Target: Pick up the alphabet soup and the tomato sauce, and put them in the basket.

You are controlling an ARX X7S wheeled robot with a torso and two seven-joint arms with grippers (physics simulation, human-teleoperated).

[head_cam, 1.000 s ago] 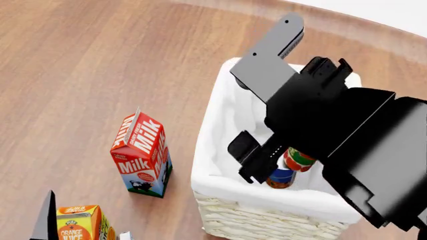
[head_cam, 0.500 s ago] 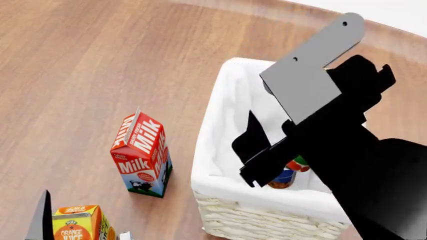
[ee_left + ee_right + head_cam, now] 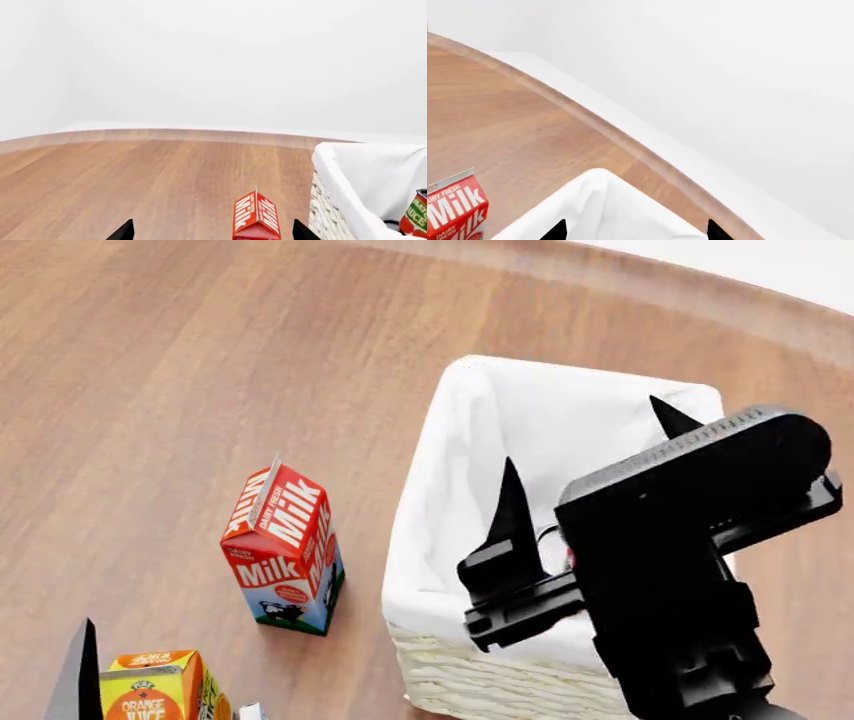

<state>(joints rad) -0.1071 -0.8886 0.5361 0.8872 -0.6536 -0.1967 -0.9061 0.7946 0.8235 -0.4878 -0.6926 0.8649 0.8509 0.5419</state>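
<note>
Right gripper [image 3: 587, 465]: above the basket; two black fingers spread apart, nothing between them.
Left gripper [image 3: 208, 231]: only finger tips visible, set wide, grasping nothing; milk carton [image 3: 256, 218] stands beyond them.
Basket [image 3: 447, 445]: upright on the wooden table [image 3: 200, 360]; white liner over the rim.
Tomato sauce [image 3: 415, 216]: inside the basket, by the liner wall.
Alphabet soup: hidden by the right arm; position cannot be told.
Orange juice carton [image 3: 158, 685]: near the milk carton.
</note>
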